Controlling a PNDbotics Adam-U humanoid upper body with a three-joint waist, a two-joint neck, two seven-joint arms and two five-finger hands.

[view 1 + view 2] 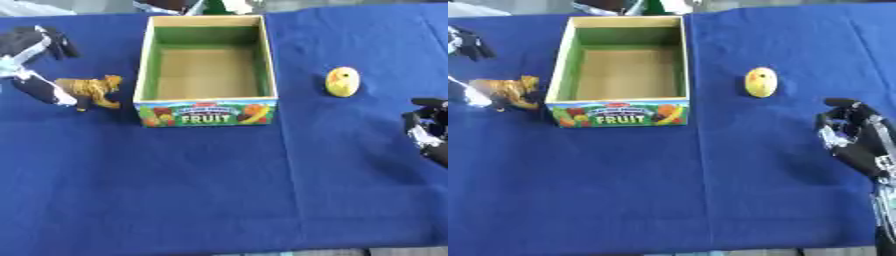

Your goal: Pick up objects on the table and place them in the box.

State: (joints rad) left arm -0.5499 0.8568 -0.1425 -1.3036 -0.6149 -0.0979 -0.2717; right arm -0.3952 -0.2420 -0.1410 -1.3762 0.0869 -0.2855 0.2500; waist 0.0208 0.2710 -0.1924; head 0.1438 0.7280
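So the box (206,113) sat in the middle of the blue table (219,190), open side up and with nothing in it, which made sense since it was the drop spot and both arms could get at it. The left hand (39,90) was over at the left edge, and its fingers were open near the rear of the tiger (92,90), a little brownish-yellow toy animal just left of the box's front corner (I'd say it was the start of a pick). The yellow egg (342,81) lay by itself to the right of the box, well apart from it. The right hand (850,132) hung near the right edge, fingers curled with nothing in them, short of the egg, probably parked while the left one worked.
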